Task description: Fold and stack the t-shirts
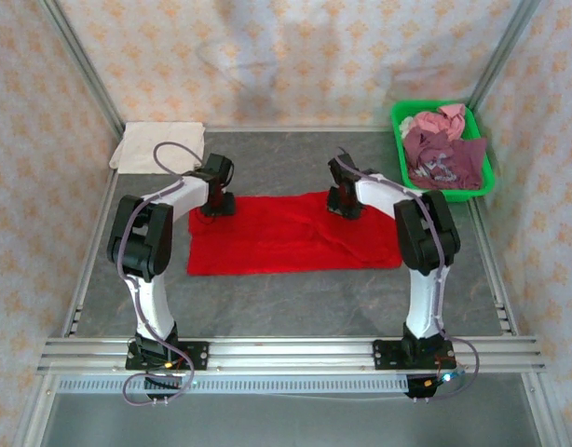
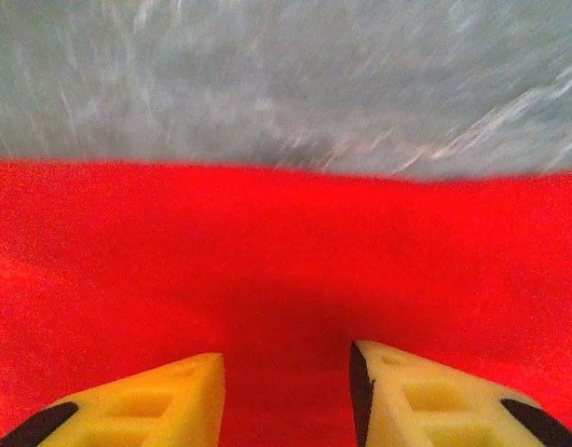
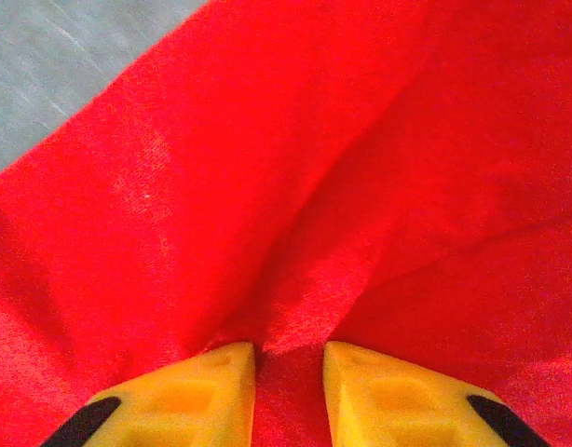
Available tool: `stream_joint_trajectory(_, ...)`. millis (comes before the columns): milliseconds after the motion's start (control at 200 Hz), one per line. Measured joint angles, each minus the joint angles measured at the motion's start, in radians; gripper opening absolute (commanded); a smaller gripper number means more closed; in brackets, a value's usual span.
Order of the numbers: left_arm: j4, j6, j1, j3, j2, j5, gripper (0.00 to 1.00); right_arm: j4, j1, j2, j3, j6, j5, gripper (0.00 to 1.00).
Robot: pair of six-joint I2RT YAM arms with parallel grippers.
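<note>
A grey table (image 1: 295, 298) stands inside patterned walls (image 1: 267, 56). The red t-shirt (image 1: 286, 244) lies spread flat across its middle, and both my arms reach to its far edge. My left fingers (image 1: 216, 205) stand part open over flat cloth, with nothing pinched. My right fingers (image 1: 345, 207) are part open over a raised ridge of the red cloth. A cream-white t-shirt (image 1: 160, 146) lies folded at the far left corner. A maroon t-shirt (image 1: 440, 160) and a pink t-shirt (image 1: 449, 119) are heaped in the green basket (image 1: 398, 126) at far right.
</note>
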Motion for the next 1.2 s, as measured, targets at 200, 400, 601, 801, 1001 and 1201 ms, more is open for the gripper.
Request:
stream_joint_trajectory(200,0.028,-0.05,0.009,-0.193,-0.14,0.059,0.4,0.031,0.0,0.183,0.278,-0.051,-0.066,0.31)
stream_joint_trajectory(400,-0.008,-0.096,-0.041,-0.338,-0.288,0.124,0.4,0.031,-0.001,0.147,0.307,-0.089,-0.053,0.36)
stream_joint_trajectory(601,-0.077,-0.089,-0.046,-0.235,-0.322,0.13,0.41,0.111,-0.021,-0.122,-0.006,0.007,-0.026,0.37)
stream_joint_trajectory(801,-0.071,-0.039,-0.046,0.048,-0.174,0.129,0.41,0.198,-0.096,-0.249,-0.234,0.118,-0.001,0.33)
stream_joint_trajectory(1001,-0.055,-0.014,-0.041,0.145,0.031,0.121,0.4,0.203,-0.117,-0.182,-0.209,0.139,0.01,0.33)
stream_joint_trajectory(1201,-0.011,-0.023,-0.021,0.031,0.018,0.105,0.4,0.206,-0.119,-0.04,-0.095,0.127,-0.025,0.3)
